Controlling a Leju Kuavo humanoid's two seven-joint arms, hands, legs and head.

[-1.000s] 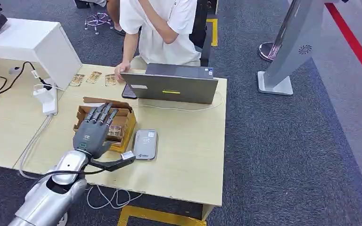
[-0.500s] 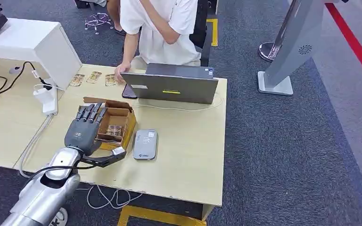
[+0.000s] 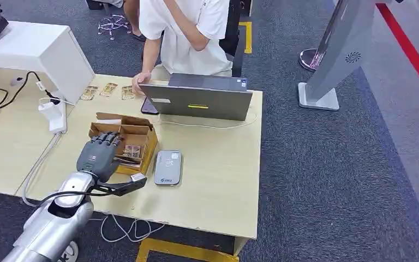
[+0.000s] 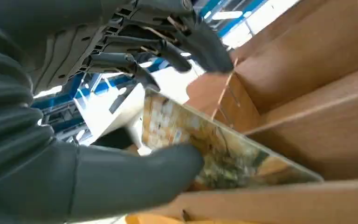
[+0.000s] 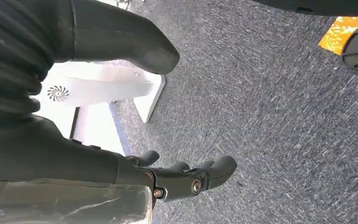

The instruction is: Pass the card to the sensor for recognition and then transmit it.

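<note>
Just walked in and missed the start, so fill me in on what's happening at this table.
The left robot hand is reaching into the open cardboard box on the table, with its thumb and fingers closing around a card inside. The grey sensor lies flat just beside the box, with nothing on it yet. The right robot hand hangs over the carpet, holding nothing. A person in white sits behind the laptop across the table.

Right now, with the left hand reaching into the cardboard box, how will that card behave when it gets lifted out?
The card looks thin, flat and glossy, so probably light, fairly stiff and a bit slippery. The left hand has its thumb against the card's face; pinched at one edge, it may pivot or catch on the cardboard box wall.
</note>
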